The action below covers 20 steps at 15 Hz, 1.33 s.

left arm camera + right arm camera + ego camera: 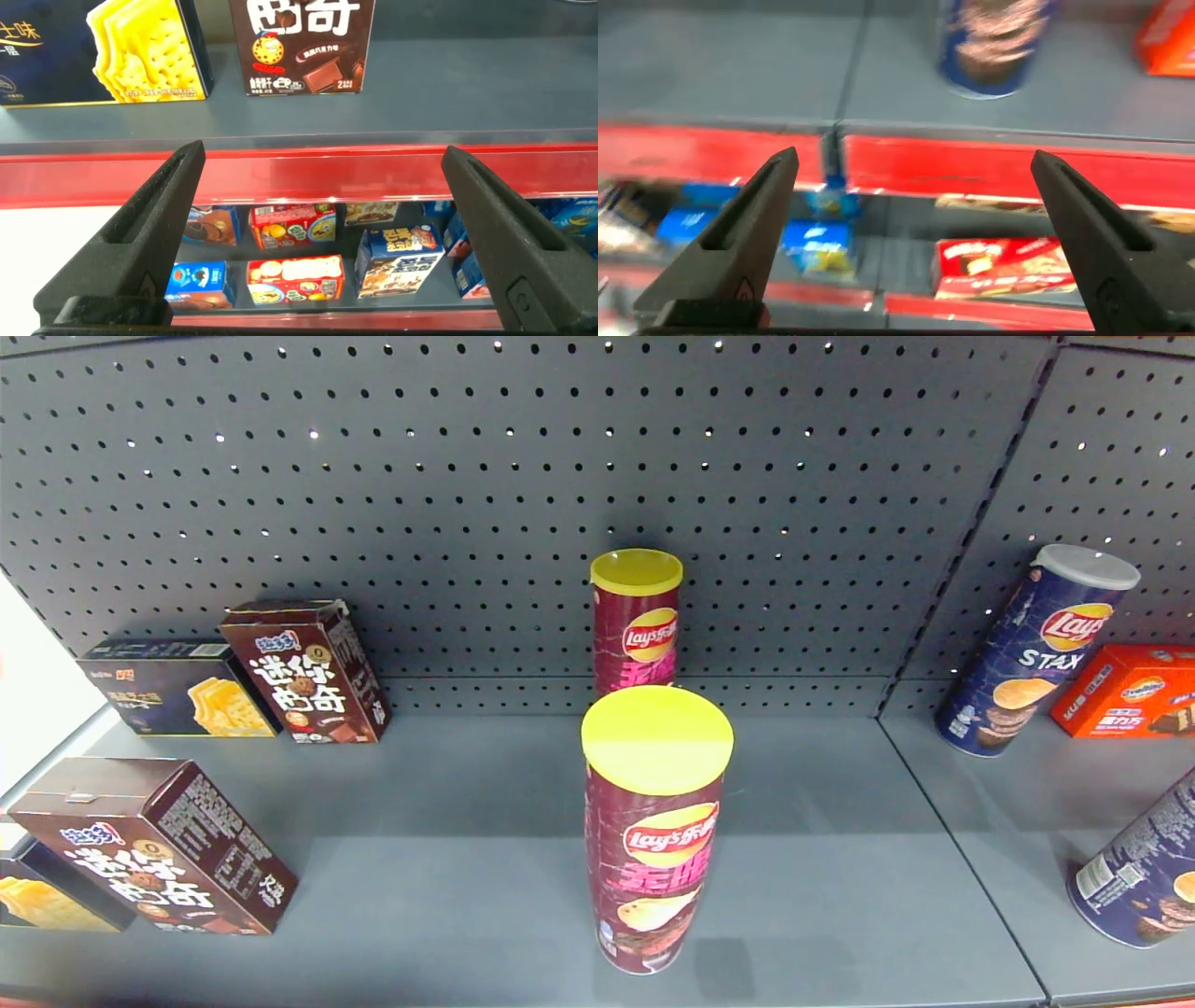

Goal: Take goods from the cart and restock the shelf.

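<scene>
maroon chip can (653, 840) upright on shelf (420, 821), second can (637, 625) behind it

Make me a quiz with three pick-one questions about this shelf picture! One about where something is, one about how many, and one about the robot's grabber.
1. Where is the orange box?
A. At the far left. B. At the right, beside a blue can. C. On top of a brown box.
2. How many maroon cans with yellow lids stand on the shelf?
A. One. B. Two. C. Four.
3. How is the left gripper?
A. Open, holding nothing. B. Shut on a box. C. Shut on a can.

Answers: 1 B, the head view shows it right of the grey-lidded blue can. 2 B, one stands behind the other. 3 A, its fingers are wide apart with nothing held between them.
</scene>
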Tool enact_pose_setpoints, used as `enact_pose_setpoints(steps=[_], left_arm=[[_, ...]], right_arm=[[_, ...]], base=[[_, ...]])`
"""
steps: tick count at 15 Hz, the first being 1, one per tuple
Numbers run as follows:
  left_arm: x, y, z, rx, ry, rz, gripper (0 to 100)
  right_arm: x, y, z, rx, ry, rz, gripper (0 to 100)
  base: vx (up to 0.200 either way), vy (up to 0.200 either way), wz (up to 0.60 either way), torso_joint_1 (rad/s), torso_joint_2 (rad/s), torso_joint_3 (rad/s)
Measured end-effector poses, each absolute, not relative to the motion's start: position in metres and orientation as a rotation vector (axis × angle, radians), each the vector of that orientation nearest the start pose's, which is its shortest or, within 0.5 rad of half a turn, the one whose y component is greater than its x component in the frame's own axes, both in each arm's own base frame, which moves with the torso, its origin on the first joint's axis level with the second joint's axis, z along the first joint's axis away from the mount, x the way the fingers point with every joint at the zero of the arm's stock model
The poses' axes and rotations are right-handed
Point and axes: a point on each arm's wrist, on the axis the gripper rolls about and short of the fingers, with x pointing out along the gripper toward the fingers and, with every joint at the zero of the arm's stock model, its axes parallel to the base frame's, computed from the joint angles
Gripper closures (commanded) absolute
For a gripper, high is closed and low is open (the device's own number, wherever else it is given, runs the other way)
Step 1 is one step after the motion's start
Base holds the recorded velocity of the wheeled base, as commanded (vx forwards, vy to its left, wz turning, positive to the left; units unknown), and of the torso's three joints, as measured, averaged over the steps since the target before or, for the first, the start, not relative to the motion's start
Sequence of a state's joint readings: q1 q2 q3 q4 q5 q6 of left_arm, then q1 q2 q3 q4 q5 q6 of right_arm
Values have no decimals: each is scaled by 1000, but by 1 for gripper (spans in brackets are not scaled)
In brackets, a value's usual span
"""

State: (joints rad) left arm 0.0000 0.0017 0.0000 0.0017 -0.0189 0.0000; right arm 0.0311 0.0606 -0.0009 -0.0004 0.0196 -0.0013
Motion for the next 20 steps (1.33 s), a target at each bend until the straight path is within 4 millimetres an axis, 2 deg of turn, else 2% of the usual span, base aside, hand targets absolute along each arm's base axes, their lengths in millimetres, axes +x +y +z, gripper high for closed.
enact_pose_setpoints(steps=[8,20], left_arm=[[-23,0,75,-1,2,-9,0],[-23,0,75,2,2,-10,0]], right_arm=[[-22,-1,76,-19,11,-46,0],[-22,-1,76,-12,9,-44,0]], base=[[0,0,0,0,0,0],[0,0,0,0,0,0]])
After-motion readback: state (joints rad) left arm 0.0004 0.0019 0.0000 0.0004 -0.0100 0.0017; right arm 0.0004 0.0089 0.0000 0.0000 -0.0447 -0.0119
